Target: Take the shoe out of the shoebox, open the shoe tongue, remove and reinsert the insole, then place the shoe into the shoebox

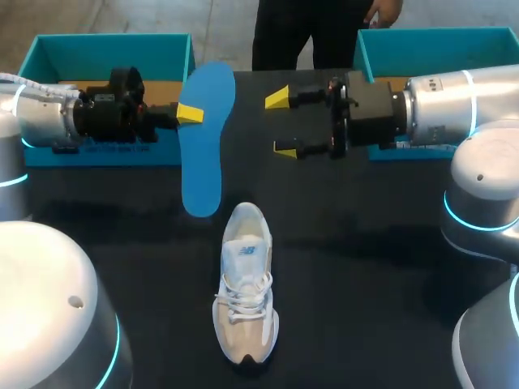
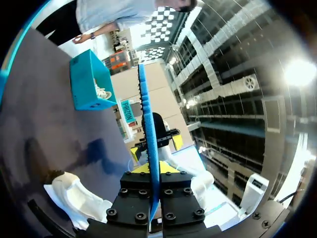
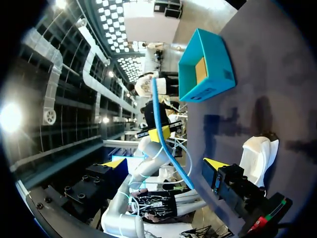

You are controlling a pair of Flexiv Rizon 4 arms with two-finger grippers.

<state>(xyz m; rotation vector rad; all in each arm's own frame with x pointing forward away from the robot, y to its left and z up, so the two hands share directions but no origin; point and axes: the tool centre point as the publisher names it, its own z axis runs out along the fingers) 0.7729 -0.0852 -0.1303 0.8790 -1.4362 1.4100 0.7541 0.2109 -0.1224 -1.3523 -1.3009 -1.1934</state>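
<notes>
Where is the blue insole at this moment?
In the head view the blue insole is left of centre, clamped in the left claw, out of the white shoe and across from the open right claw.

The black table (image 1: 357,275) bears a white shoe (image 1: 246,284), with the left shoebox (image 1: 97,55) and right shoebox (image 1: 438,44) at its far edge.

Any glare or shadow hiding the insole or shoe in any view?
Head view: no; insole and shoe evenly lit, faint arm shadows on the dark table. Left wrist view: a ceiling lamp glares, clear of the insole in the left gripper. Right wrist view: a second lamp likewise clear; shadows fall on the table beside the shoe.
</notes>
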